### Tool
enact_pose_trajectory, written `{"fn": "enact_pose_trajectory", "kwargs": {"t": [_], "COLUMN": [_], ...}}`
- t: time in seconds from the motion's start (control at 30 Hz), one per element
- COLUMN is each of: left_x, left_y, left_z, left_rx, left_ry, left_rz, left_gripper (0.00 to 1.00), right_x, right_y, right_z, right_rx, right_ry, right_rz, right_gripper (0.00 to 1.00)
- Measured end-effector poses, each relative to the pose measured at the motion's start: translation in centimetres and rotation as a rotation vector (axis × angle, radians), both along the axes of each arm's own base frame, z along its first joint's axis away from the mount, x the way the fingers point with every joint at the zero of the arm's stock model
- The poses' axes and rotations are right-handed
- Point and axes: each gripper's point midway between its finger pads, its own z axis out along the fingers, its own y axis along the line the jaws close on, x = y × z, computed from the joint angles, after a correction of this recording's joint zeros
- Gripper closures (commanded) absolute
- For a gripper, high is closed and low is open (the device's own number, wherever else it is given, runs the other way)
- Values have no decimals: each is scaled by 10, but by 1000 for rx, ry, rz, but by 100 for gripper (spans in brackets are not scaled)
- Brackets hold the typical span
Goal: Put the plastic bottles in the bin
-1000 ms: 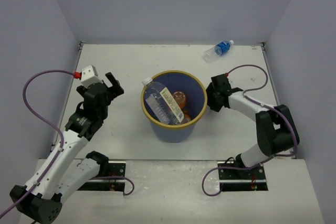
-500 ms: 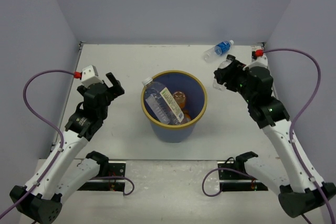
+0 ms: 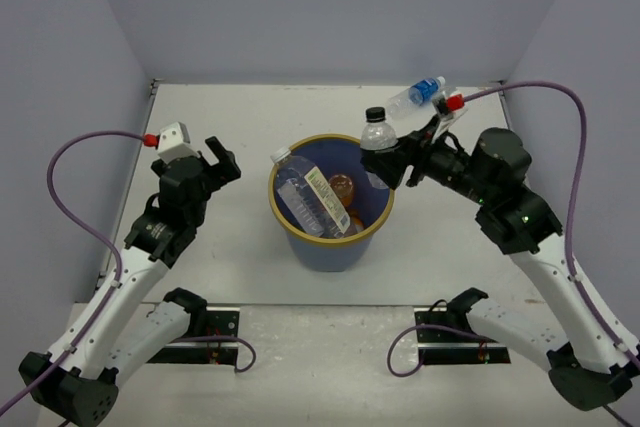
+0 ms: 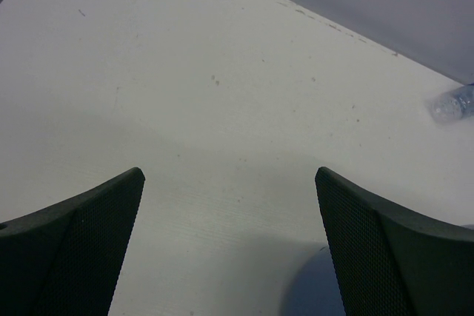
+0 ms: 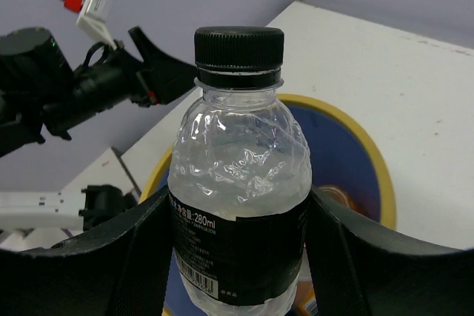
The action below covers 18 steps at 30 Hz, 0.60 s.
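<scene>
My right gripper [image 3: 388, 163] is shut on a clear bottle with a black cap and black label [image 3: 377, 136], seen close in the right wrist view [image 5: 238, 183], and holds it above the far right rim of the blue bin [image 3: 332, 243]. The bin [image 5: 366, 155] holds a clear bottle with a white cap [image 3: 305, 195] and an orange bottle [image 3: 343, 187]. A clear bottle with a blue label [image 3: 418, 95] lies at the table's far right. My left gripper [image 3: 218, 159] is open and empty, left of the bin, over bare table [image 4: 229, 175].
Grey walls close the table on the left, back and right. The blue-label bottle's end shows at the right edge of the left wrist view [image 4: 453, 103]. The bin's edge shows between the left fingers.
My right arm has swung up from the table beside the bin and now holds the black-capped bottle over the bin's rim. The left arm has barely moved.
</scene>
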Motion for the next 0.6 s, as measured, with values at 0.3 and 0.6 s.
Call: {"fn": "enact_pose_trajectory", "kwargs": {"t": [0.3, 0.6], "left_x": [5, 5], "left_y": [-6, -6], "left_z": [-10, -10], "left_rx": [7, 8], "left_ry": [33, 35], "left_rz": [-20, -20], "left_gripper": [0, 0], "right_x": [-12, -6], "right_y": [39, 41], "right_z": [-39, -56], "right_rx": [-159, -228], "right_ry": [20, 26], "right_rz": [153, 146], "right_gripper": [27, 1]}}
